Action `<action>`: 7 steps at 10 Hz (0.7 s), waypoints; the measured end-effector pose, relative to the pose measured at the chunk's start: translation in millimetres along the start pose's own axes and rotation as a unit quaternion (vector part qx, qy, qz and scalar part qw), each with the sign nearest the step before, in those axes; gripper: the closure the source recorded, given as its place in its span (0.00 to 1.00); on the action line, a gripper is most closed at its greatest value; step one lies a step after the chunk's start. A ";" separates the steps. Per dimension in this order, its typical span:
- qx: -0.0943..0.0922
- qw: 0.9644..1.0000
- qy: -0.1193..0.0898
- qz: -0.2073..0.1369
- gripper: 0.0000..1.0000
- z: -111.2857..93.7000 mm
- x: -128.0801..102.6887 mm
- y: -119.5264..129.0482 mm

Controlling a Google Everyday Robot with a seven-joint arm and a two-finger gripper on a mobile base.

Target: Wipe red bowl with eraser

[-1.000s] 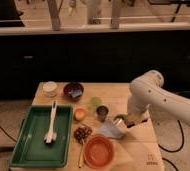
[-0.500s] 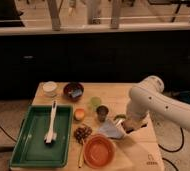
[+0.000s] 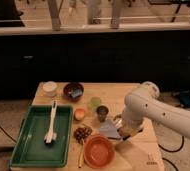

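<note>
The end effector [image 3: 125, 132] hangs low over the tabletop [image 3: 123, 95] near its right edge, closed on 1 small dark block, the eraser [image 3: 121, 135]. The red bowl [image 3: 91, 150] sits at the front edge, just left of the end effector and apart from it. A grey-blue cloth [image 3: 109, 130] lies between them, slightly farther back. A green tray [image 3: 33, 131] holding 1 white brush [image 3: 51, 125] fills the front left corner.

Tool [image 3: 123, 135] hangs just right of front bowl [image 3: 98, 151], tray [image 3: 28, 146] far left.
</note>
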 end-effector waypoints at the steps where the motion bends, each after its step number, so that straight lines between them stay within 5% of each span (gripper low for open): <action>1: 0.000 1.000 0.002 -0.006 0.97 0.6 -0.5 -0.3; 7: -0.005 0.998 -0.007 -0.062 0.97 4.6 -46.7 0.8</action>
